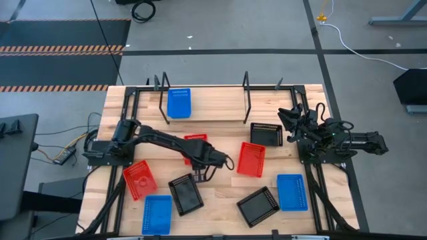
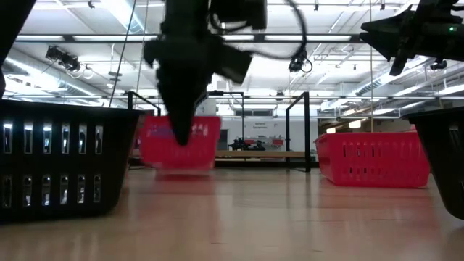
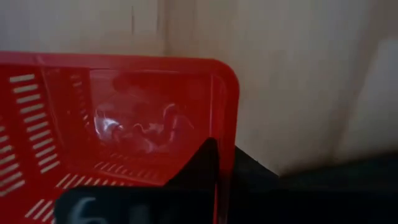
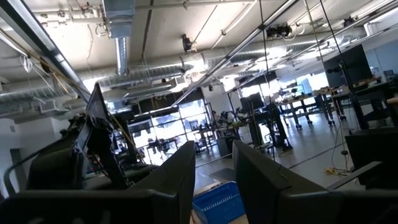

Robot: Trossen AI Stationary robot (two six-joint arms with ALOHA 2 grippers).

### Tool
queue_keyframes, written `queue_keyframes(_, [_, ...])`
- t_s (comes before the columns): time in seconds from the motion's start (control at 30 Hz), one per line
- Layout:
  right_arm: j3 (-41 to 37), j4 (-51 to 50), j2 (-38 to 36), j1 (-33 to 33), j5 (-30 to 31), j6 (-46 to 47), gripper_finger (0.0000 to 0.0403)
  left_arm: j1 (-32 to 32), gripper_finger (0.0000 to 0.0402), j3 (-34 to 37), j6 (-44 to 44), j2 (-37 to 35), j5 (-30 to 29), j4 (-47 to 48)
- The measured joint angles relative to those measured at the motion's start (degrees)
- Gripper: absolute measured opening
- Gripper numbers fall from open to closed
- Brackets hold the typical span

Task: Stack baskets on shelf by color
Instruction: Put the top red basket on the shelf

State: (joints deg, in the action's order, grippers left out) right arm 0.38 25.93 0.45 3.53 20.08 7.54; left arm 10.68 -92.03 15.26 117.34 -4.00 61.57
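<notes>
Perforated plastic marks every basket we see: shallow rectangular trays with slotted walls. Our left gripper [image 1: 200, 175] is clamped on the rim of a red slotted plastic basket [image 1: 195, 145] at mid-table; in the left wrist view its glossy floor and rounded corner [image 3: 124, 124] fill the picture, one dark finger [image 3: 199, 168] over the wall. Most of that basket hides under the arm from above, so we cannot tell its long axis. A blue perforated basket [image 1: 179, 103] lies on the light wooden shelf board [image 1: 213, 107], long axis running away from the table's front. Our right gripper [image 1: 291, 119] waits raised near the right edge, fingers apart.
</notes>
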Motion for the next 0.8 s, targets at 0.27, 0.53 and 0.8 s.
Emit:
queue_keyframes(0.27, [0.0,0.0,0.0,0.0,0.0,1.0,0.0114,-1.5,0.0007,-10.0,-8.8,0.0,-6.2,1.1])
queue_keyframes(0.53, [0.0,0.0,0.0,0.0,0.0,1.3,0.0114,-7.9,0.0007,-11.5,-14.1,-0.1,-8.1,2.5])
queue_keyframes(0.8, [0.0,0.0,0.0,0.0,0.0,1.1,0.0114,-15.5,0.0007,-11.5,-18.6,-0.1,-11.0,-1.7])
